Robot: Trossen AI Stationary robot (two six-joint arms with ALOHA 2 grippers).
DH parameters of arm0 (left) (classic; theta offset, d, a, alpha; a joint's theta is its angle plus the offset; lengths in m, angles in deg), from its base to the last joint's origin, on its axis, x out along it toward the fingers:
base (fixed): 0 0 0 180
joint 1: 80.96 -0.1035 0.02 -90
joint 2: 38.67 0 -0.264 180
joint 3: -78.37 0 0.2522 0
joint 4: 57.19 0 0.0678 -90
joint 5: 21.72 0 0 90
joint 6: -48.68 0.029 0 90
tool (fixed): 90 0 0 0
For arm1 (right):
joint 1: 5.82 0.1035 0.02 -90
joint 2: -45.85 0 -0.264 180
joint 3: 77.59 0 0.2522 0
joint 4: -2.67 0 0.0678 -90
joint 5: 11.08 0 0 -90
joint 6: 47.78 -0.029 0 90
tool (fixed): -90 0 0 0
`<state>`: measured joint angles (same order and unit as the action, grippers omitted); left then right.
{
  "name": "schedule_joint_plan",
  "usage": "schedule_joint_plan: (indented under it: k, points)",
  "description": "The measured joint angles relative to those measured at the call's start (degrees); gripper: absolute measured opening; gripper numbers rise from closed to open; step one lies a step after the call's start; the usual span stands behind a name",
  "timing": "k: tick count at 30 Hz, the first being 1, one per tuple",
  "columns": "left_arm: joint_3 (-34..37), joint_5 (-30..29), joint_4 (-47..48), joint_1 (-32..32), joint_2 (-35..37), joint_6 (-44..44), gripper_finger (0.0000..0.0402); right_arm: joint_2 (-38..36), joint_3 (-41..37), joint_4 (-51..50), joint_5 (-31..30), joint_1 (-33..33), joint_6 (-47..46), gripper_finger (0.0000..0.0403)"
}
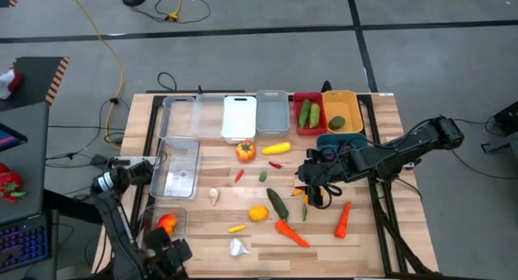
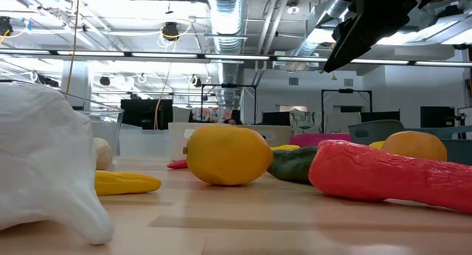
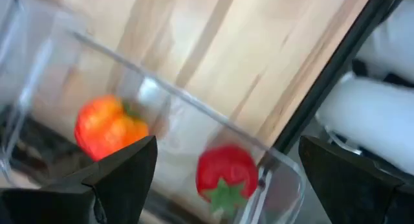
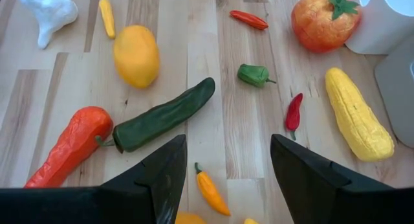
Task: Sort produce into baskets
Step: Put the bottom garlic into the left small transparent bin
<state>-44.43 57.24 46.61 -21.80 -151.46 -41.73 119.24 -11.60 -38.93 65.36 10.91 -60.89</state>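
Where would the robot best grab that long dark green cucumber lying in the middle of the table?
Probably across its middle, from straight above. The cucumber lies flat on the table, long and slim, so open fingers can straddle its narrow width. The orange carrot touches its stem end, so avoid that end.

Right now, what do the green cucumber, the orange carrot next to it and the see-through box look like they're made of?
Green cucumber: probably moulded plastic or rubber, smooth with a slight sheen.
Orange carrot: similar toy material, with a bumpy, wrinkled, matte skin.
See-through box: likely hard clear plastic; the wood, a tomato and a bell pepper show through its thin, glinting walls.
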Motion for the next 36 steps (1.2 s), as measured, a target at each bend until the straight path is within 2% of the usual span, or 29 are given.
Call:
schedule_joint_plan:
  k: [8,17,26,36]
  points:
    - [-0.02,-5.74,-2.54,-6.28,0.81,8.88,0.0363,0.0,0.0,0.0,-0.01,0.0,0.0,0.025]
    - [0.48,-5.78,-18.11,-13.22,0.51,27.36,0.0363,0.0,0.0,0.0,0.01,0.0,-0.02,0.025]
    - [0.52,-5.78,-20.62,-17.75,-2.39,27.81,0.036,-0.02,-0.01,0.03,0.01,0.0,-0.01,0.025]
    - [0.61,-2.67,-20.62,-20.24,-6.56,29.75,0.0359,-0.02,-0.02,0.14,0.03,0.0,0.0,0.025]
